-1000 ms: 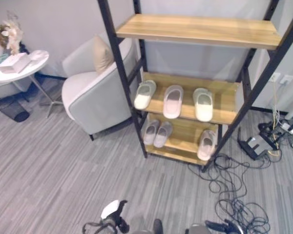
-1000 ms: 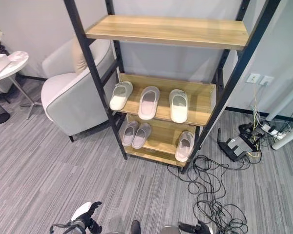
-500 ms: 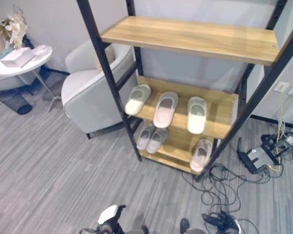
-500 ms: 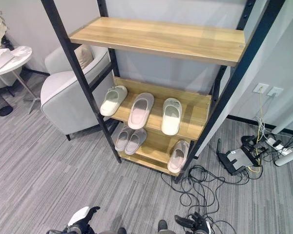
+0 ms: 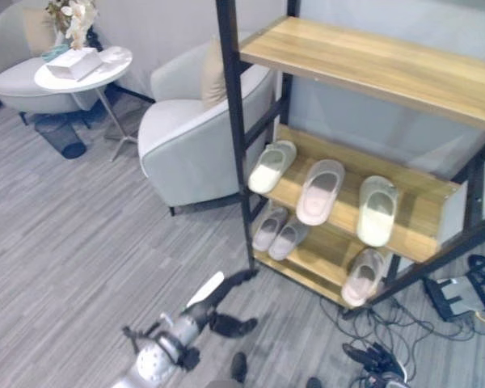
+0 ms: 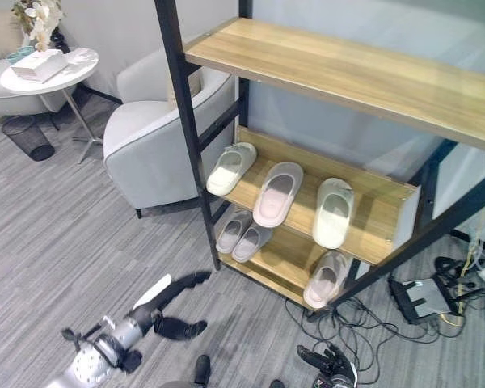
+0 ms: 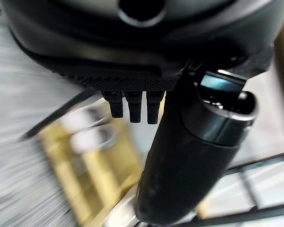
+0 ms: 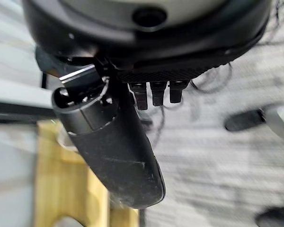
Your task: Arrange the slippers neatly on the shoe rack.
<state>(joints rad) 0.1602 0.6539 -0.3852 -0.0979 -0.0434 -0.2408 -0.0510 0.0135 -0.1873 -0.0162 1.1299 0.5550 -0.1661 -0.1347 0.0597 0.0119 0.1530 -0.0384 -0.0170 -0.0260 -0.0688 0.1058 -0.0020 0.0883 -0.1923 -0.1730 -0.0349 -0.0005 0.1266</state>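
Your left hand [image 5: 226,303] is rising toward the rack with relaxed fingers, holding nothing; your right hand [image 6: 330,364] is empty too, since the slippers [image 5: 320,191] already sit on the shoe rack [image 5: 364,61]

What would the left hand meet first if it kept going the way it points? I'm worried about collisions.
Probably the shoe rack: the left hand, open, points at the black front post's foot; depth is unclear.

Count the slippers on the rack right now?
6. Middle shelf: white slipper at the left, pink slipper in the centre, pale green slipper at the right. Bottom shelf: a pair side by side at the left, a single slipper at the right. None look hidden.
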